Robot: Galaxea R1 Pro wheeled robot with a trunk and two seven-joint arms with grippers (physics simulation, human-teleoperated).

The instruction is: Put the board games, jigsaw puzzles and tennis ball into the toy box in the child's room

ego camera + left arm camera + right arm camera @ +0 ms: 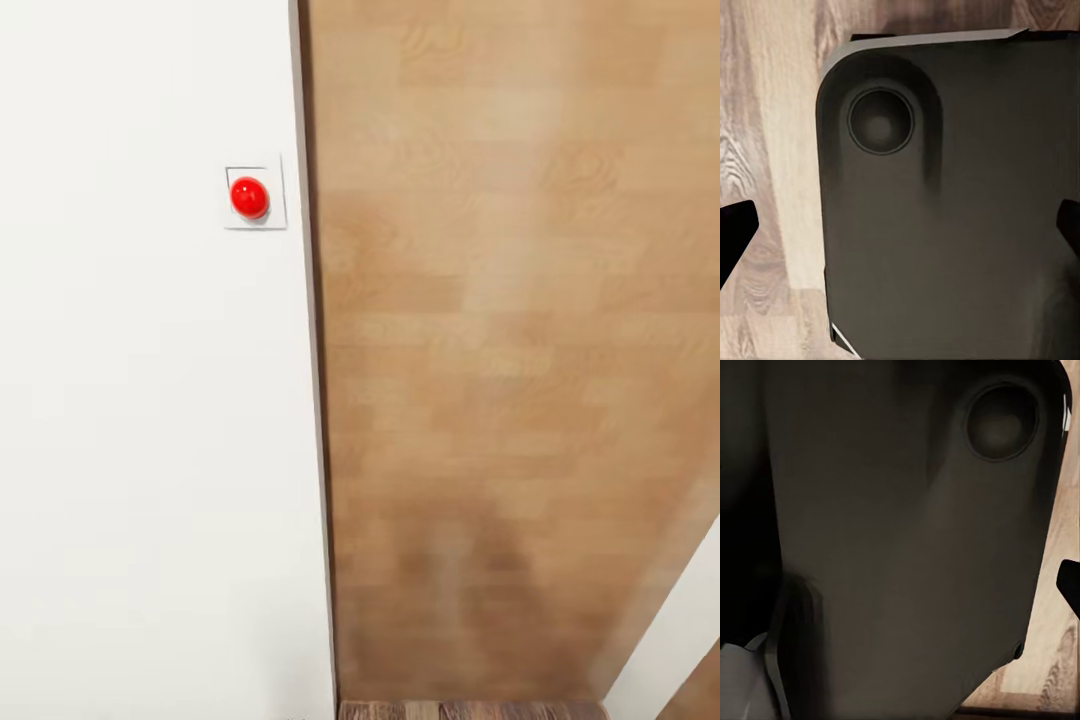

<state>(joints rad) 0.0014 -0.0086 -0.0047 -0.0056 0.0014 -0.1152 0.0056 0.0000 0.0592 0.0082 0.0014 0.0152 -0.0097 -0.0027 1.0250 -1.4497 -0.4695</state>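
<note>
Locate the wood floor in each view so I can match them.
Head view: floor is a dark strip at the bottom edge, below the door.
Left wrist: pale planks beside the dark base panel.
Right wrist: sliver past that panel.
Shared landmark: the panel's round recess.

White wall beside wooden door.

We see a wood-plank floor at the left of the left wrist view, with our dark grey base directly over it.
</note>
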